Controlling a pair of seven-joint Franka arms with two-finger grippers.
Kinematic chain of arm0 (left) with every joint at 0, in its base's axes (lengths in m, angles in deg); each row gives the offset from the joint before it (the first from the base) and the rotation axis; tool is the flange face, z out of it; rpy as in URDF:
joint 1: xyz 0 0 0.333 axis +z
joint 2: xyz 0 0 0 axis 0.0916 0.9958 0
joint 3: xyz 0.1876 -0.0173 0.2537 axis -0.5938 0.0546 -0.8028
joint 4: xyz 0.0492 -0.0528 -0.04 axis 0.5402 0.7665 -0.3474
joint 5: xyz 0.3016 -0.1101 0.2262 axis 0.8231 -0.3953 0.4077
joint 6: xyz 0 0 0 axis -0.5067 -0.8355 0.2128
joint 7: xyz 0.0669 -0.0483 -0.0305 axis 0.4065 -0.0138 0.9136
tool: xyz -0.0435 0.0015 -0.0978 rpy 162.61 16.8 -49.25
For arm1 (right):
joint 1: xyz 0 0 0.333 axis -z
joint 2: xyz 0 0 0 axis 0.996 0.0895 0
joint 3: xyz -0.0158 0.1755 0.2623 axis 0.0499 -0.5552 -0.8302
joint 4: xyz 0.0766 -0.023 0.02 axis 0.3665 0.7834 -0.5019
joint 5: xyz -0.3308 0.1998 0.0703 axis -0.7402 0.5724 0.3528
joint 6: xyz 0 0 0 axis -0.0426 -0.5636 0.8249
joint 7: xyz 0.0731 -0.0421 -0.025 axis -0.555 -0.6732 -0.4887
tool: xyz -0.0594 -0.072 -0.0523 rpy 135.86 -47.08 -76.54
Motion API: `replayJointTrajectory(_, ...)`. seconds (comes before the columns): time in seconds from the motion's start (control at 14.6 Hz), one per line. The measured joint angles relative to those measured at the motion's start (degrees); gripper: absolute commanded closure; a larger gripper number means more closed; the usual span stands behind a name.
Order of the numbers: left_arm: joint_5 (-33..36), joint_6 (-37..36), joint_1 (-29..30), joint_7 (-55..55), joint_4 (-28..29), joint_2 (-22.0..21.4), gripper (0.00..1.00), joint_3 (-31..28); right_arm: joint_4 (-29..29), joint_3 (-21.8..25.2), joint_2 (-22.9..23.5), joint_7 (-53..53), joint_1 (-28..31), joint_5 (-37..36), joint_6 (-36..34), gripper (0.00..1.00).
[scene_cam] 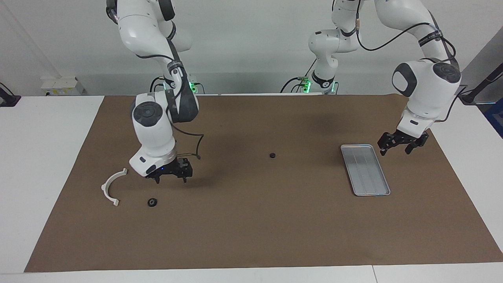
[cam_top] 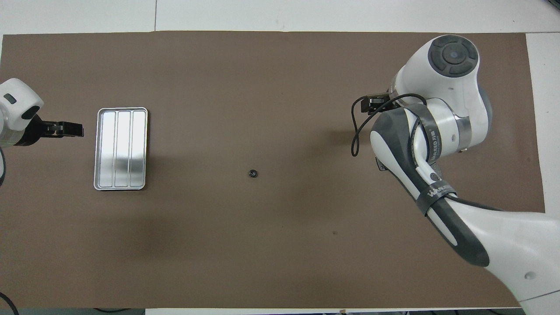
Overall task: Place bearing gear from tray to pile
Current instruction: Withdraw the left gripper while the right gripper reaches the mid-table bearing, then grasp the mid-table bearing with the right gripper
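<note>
Black left gripper [scene_cam: 399, 144] wide open, empty | right gripper [scene_cam: 171, 173] wide open, empty

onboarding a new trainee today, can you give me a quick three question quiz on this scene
1. True or false: the tray has a part lying in it.
2. Which lies nearest the white bracket? A) the small black ring B) the small black part at mid-table C) the tray
3. Fill in: the left gripper hangs open beside the tray, toward the left arm's end of the table; the right gripper hangs open and holds ____.

Key: 1 false; 2 A; 3 nothing
</note>
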Motion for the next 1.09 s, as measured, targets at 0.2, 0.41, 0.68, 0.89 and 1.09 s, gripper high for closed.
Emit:
replayJointTrajectory(0.2,-0.80,0.04,-10.80,16.96,-0.03,0.04,0.00,2.64,-2.19,-0.35,-0.37,20.12,-8.68,0.72,-3.36,0.00)
replayJointTrajectory(0.41,-0.60,0.01,-20.10,28.75,-0.44,0.06,0.00,3.02,-2.44,-1.29,-0.37,34.31,-14.22,3.27,-3.32,0.00)
replayJointTrajectory(0.68,-0.27,-0.23,-14.41,20.63,-0.62,0.06,0.00,0.99,-2.49,-1.40,-0.37,40.50,-17.26,3.44,-3.12,0.00)
replayJointTrajectory(0.89,-0.27,-0.25,-7.23,10.80,-1.03,0.07,0.00,0.75,-2.52,-1.49,-0.37,40.76,-17.49,3.66,-3.09,0.00)
replayJointTrajectory(1.09,-0.27,-0.75,-1.10,3.37,-2.37,0.05,0.00,0.68,-2.52,-1.70,-0.24,45.83,-20.04,3.68,-1.84,0.00)
